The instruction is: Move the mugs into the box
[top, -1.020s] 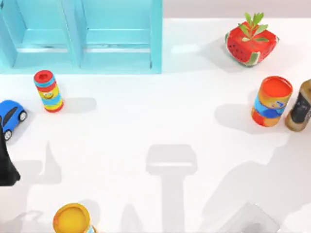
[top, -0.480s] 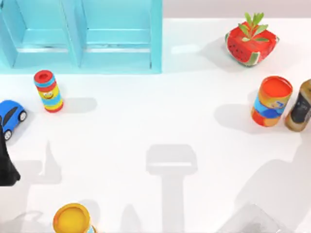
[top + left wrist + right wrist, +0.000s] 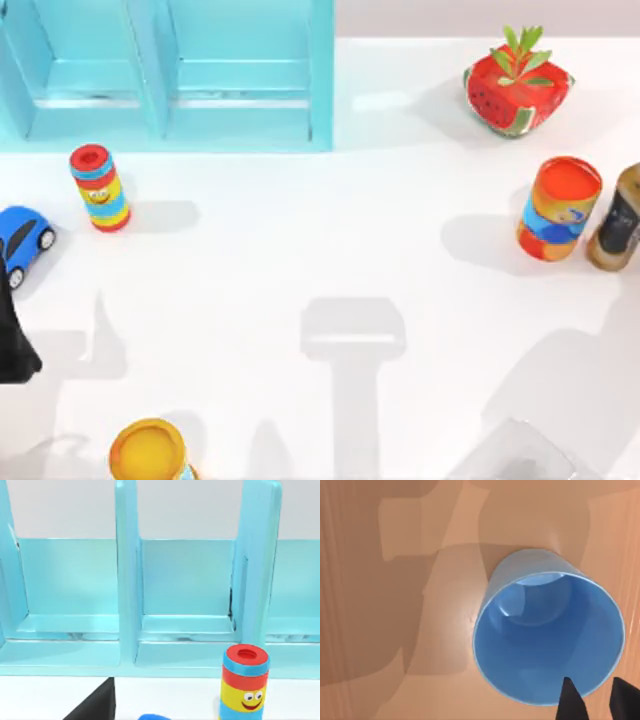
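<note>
The blue mug [image 3: 547, 635] stands upright with its mouth open on a tan, cardboard-like surface [image 3: 395, 630]; I cannot tell whether that surface is the box. My right gripper [image 3: 595, 697] is open, its two dark fingertips [image 3: 571, 702] set apart either side of the mug's rim, one over the inside and one outside. The brown mug is out of view. My left arm [image 3: 15, 340] is parked at the table's left edge.
A light-blue shelf unit [image 3: 170, 75] fills the back left, with a striped smiley cylinder [image 3: 100, 187] and a blue toy car [image 3: 22, 240] in front. A watermelon planter [image 3: 517, 88], orange-and-blue can [image 3: 558, 208] and brown bottle [image 3: 618, 220] stand right. A yellow can [image 3: 148, 452] is near the front.
The pale shadow at the top view's front right has shifted slightly. The things on the table and my left arm have not moved.
</note>
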Controlling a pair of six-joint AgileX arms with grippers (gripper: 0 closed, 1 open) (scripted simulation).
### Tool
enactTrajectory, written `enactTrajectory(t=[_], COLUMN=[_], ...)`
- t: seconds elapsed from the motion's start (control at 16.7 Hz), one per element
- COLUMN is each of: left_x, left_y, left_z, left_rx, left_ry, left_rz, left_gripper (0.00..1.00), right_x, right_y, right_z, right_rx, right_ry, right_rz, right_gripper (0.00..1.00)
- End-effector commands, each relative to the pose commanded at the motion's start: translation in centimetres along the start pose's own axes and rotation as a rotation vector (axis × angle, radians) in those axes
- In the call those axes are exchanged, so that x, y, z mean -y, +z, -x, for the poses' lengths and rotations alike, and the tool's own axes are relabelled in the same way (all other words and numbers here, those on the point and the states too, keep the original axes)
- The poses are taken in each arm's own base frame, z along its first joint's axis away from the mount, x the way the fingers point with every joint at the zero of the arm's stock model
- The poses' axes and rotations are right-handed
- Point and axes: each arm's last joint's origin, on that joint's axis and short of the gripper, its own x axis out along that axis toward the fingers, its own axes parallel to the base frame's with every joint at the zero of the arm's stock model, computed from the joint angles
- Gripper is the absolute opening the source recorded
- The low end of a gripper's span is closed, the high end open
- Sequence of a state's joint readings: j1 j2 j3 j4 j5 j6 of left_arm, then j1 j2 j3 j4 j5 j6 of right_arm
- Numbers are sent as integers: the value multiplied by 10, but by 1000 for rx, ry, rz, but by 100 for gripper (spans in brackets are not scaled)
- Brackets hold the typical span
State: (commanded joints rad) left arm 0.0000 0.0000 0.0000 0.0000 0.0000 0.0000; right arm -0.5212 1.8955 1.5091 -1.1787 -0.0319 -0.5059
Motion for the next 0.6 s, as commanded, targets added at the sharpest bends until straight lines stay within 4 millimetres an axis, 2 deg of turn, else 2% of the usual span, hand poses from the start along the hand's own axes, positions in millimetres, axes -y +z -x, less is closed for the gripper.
enactTrajectory(t=[0.42,0.6], left_x=[0,0], left_y=[0,0], left_z=[0,0], left_rx=[0,0], left_ry=[0,0], left_rz=[0,0], left_gripper=[100,100], right_x=[0,0], right_y=[0,0], right_z=[0,0], right_rx=[0,0], right_ry=[0,0], right_rz=[0,0], right_gripper=[98,100])
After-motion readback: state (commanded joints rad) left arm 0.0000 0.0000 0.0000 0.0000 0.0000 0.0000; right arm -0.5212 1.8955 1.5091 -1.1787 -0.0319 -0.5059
